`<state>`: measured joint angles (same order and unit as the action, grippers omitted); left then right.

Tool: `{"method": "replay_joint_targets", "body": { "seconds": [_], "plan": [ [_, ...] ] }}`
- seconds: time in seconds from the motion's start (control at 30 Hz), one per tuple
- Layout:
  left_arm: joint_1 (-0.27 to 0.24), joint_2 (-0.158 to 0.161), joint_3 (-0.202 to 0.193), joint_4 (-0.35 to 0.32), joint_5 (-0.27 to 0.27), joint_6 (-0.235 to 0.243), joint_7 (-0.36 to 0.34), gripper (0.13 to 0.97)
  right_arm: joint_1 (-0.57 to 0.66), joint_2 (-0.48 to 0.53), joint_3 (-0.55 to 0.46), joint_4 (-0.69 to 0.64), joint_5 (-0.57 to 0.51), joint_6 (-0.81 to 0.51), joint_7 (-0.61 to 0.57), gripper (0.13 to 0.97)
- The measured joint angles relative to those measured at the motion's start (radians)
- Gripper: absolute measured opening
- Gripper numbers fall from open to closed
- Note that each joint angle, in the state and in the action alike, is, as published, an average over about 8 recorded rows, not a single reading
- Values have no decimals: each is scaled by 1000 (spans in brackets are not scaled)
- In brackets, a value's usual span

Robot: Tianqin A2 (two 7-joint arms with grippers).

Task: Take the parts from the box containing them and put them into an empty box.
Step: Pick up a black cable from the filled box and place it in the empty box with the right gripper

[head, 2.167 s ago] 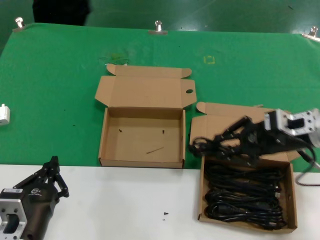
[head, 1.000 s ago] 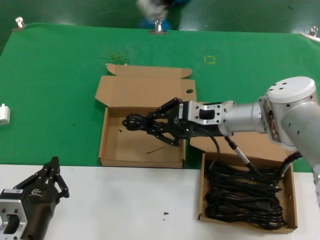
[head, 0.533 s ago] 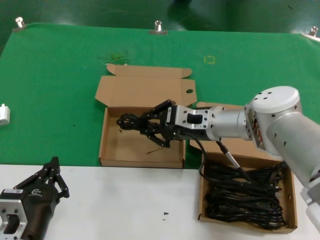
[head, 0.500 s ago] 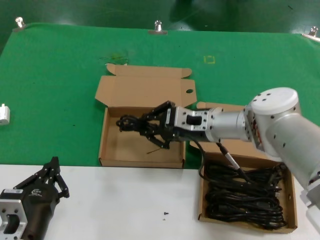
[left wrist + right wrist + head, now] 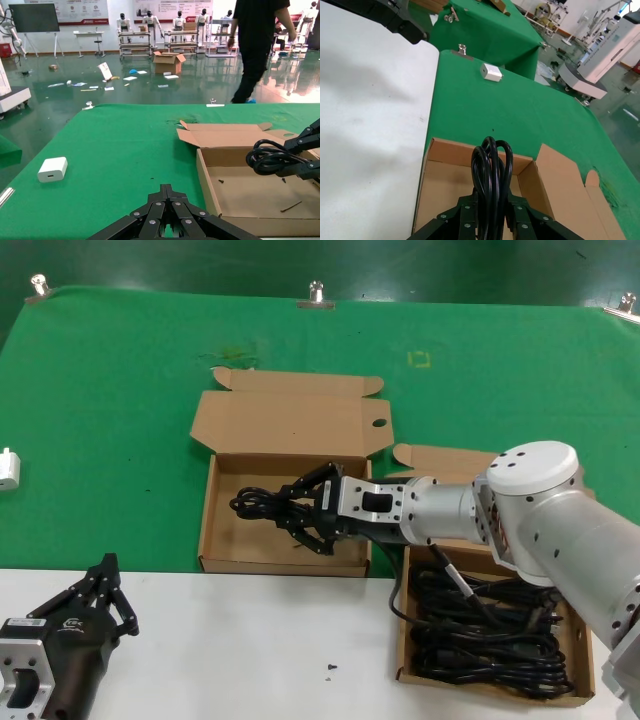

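So the right gripper [image 5: 305, 515] is reaching across from the right side and sits over the empty box [image 5: 212, 530], the one with two dark specks and a thin sliver on its base. It's clamped tight on a coiled black power cable [image 5: 262, 505], and the looped end of the bundle sticks out past the fingertips toward the box's left wall. In the right wrist view you can see the cable [image 5: 491, 170] pinched between the fingers [image 5: 465, 212], with the loop hanging above the box floor. I can't tell if it's touching the cardboard.

The box containing the rest [image 5: 404, 640] is just beside it on the right, near the table's front edge, and it's full of more black cable bundles [image 5: 485, 630] lying side by side. Part of it is hidden by the arm.

The left gripper [image 5: 105, 590] is parked at the front left over the white table [image 5: 250, 640], fingers together, holding nothing. A small white charger [image 5: 8, 470] sits on the green cloth [image 5: 110, 390] well off to the left.
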<state>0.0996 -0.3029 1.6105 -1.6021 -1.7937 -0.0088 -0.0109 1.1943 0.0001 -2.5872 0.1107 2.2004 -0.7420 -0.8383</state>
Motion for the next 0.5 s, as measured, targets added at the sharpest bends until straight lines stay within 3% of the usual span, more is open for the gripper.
{"method": "replay_joint_targets", "body": {
  "seconds": [0.5],
  "plan": [
    [0, 0, 0, 0, 0, 0, 0, 139, -6, 0, -149, 9, 170, 29, -19, 246]
  ]
}}
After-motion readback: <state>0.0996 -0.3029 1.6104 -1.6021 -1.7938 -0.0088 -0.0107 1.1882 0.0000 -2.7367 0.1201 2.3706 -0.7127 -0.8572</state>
